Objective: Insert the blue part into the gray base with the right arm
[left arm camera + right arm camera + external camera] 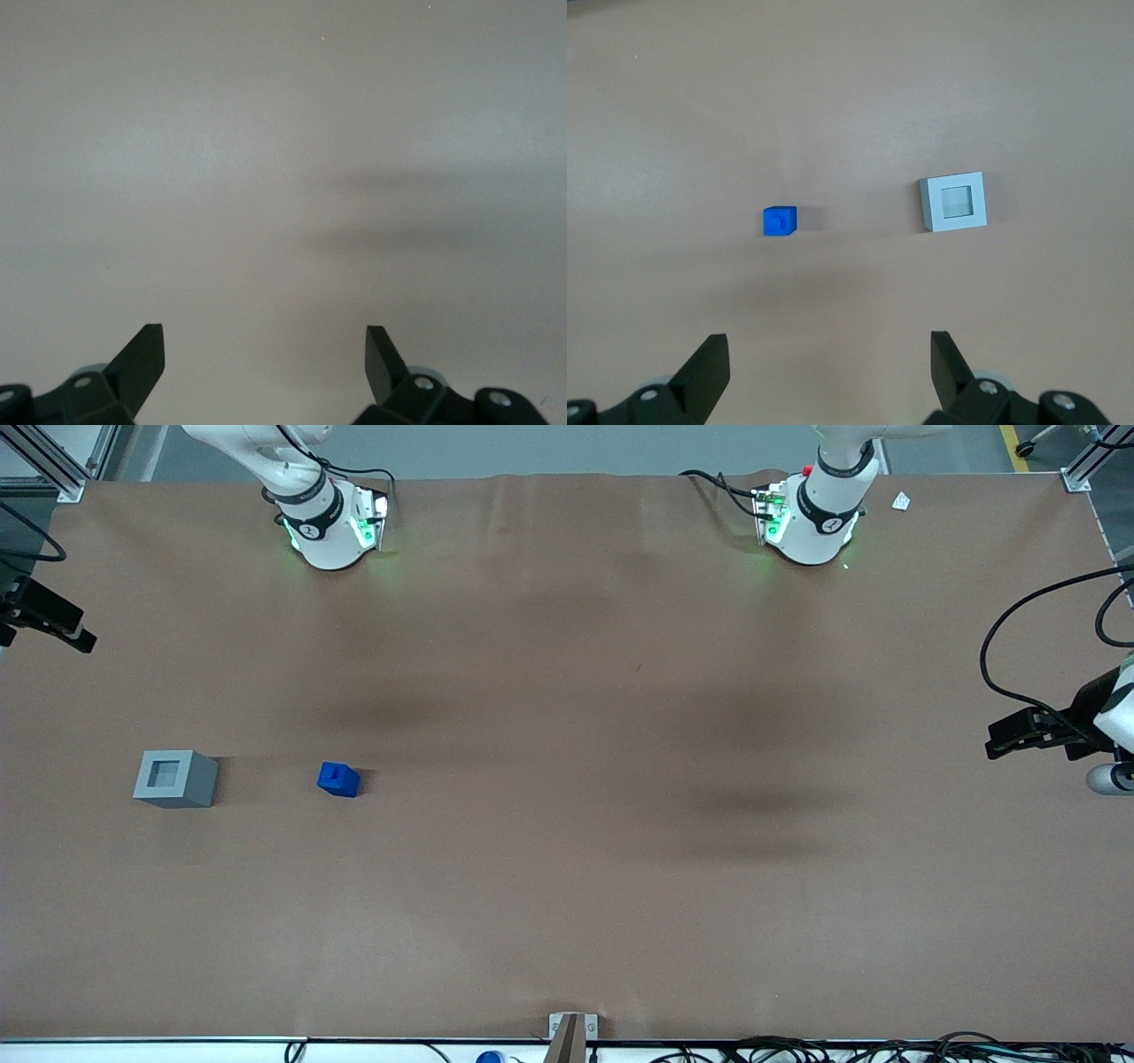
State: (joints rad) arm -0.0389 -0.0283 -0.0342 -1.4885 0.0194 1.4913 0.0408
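The blue part [338, 779] stands on the brown table with its small knob up, and it also shows in the right wrist view [779, 220]. The gray base [175, 779] sits beside it, about a base-width apart and nearer the working arm's end of the table. Its square recess faces up and holds nothing [954, 202]. My right gripper [830, 354] hangs high above the table, open, with nothing between its fingers [709, 359]. Both blocks lie well ahead of it. In the front view the gripper [75, 633] shows only as a black shape at the frame's edge.
The two arm bases [328, 522] [811, 518] stand at the table's edge farthest from the front camera. A white scrap [901, 501] lies near the parked arm's base. A metal bracket [571, 1032] and cables [842, 1050] line the near edge.
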